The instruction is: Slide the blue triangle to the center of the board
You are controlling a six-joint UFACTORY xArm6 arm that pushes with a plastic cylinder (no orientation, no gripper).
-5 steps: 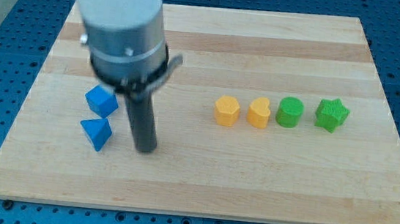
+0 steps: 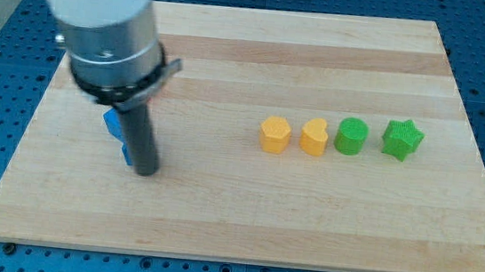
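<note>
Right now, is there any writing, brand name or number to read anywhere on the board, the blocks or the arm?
None: no words, numbers or signs show on the wooden board, the coloured blocks, or the arm's grey housing.

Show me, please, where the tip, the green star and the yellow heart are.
My tip (image 2: 145, 171): camera view, the rod's very lower end.
Green star (image 2: 402, 138): camera view, middle of its top face.
Yellow heart (image 2: 314, 136): camera view, middle of the block.
</note>
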